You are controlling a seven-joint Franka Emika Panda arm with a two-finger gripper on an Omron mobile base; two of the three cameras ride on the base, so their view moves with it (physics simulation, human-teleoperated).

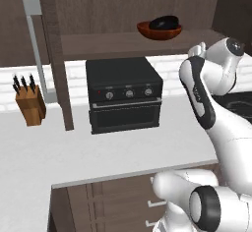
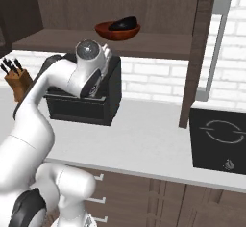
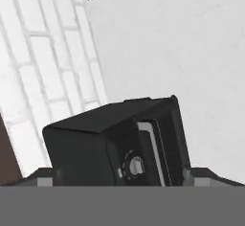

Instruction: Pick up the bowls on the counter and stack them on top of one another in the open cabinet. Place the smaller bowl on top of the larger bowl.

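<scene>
The smaller bowl (image 1: 165,22) (image 2: 123,24), glossy black, sits inside the larger bowl (image 1: 158,33) (image 2: 116,33), reddish-brown, on the shelf of the open cabinet (image 1: 108,43) (image 2: 158,45). My hand (image 1: 197,50) (image 2: 104,54) hangs below and in front of that shelf, apart from the bowls, above the black toaster oven (image 1: 123,93) (image 2: 86,108) (image 3: 115,139). In the hand view my gripper (image 3: 120,178) is open, its fingertips (image 3: 45,178) far apart with nothing between them. It looks down at the oven and the counter (image 1: 98,152) (image 2: 144,144) (image 3: 182,52).
A wooden knife block (image 1: 30,104) (image 2: 17,82) stands at the counter's left. A black cooktop (image 2: 218,144) (image 1: 238,103) lies at the right. The cabinet's dark open door hangs above the counter. White brick wall (image 3: 43,62) runs behind.
</scene>
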